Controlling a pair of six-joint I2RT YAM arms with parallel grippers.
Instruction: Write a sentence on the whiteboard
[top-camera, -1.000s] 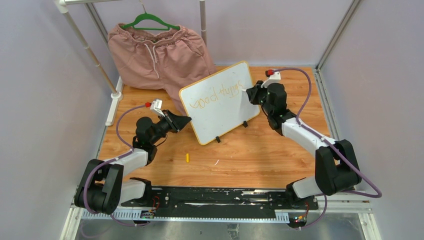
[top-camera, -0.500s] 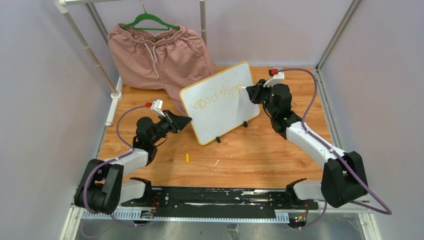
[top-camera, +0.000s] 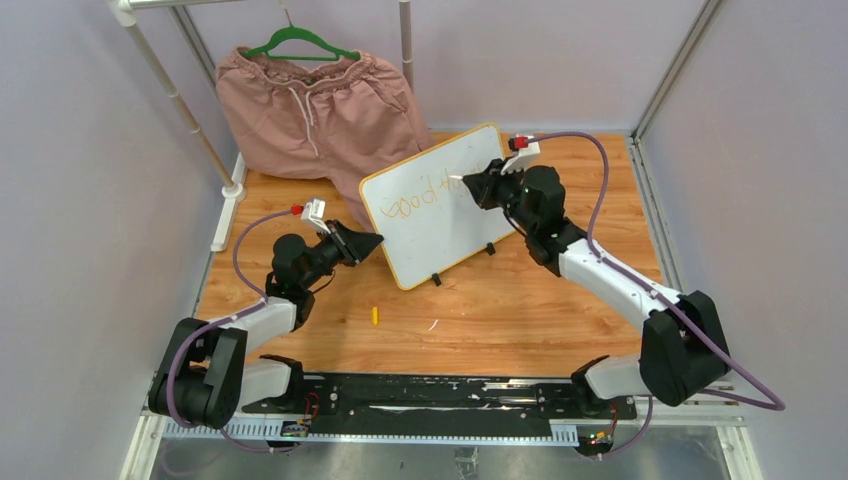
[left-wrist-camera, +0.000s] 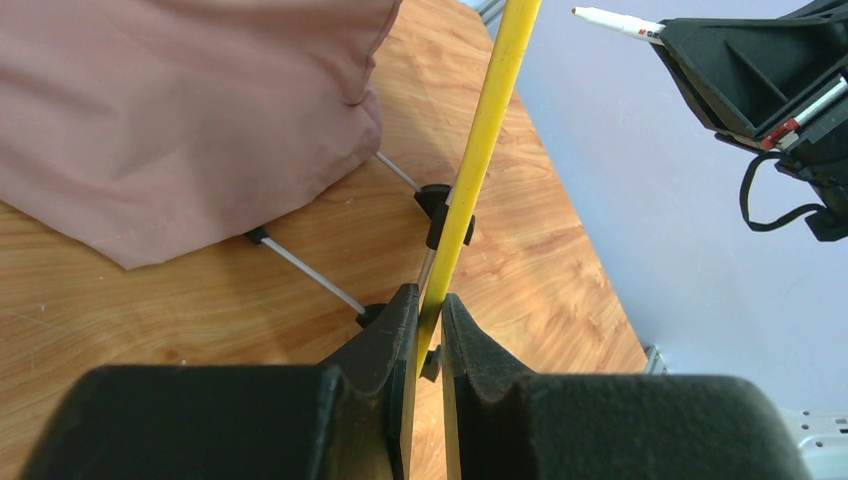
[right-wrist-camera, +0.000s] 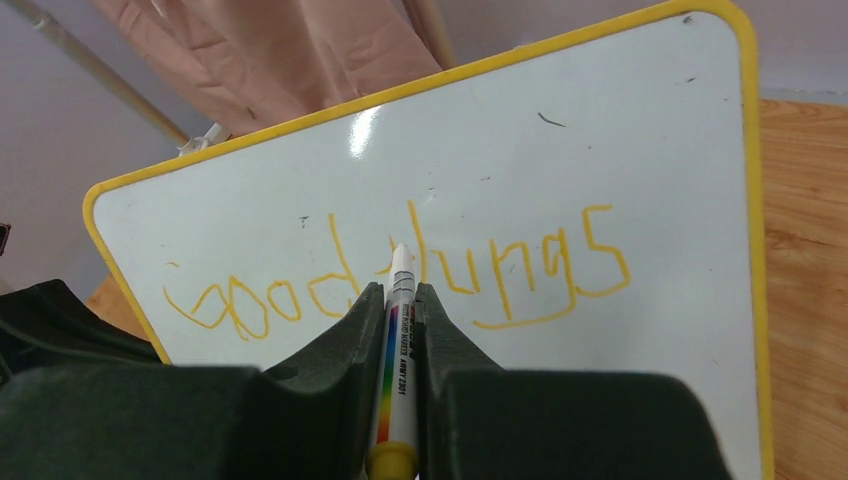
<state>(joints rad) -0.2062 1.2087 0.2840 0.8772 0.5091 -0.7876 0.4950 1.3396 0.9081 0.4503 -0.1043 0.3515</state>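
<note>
The whiteboard (top-camera: 440, 225) stands tilted on two black clip feet, yellow frame round it. My left gripper (top-camera: 374, 239) is shut on its left edge; in the left wrist view the yellow edge (left-wrist-camera: 478, 150) sits between the fingers (left-wrist-camera: 385, 330). My right gripper (top-camera: 468, 183) is shut on a white marker (right-wrist-camera: 399, 340) and holds it in front of the board, its tip near the writing. The sentence (right-wrist-camera: 400, 275) reads "good things" in orange, one line. In the top view the right gripper covers part of it (top-camera: 415, 197).
Pink shorts (top-camera: 310, 105) hang on a green hanger (top-camera: 298, 42) from a white rack behind the board. A small yellow marker cap (top-camera: 375, 315) and a white fleck (top-camera: 432, 324) lie on the wooden table. Grey walls close in on both sides.
My right gripper has moved left across the board with the marker, from the board's right edge to over the word "things". The left gripper and the board have not moved.
</note>
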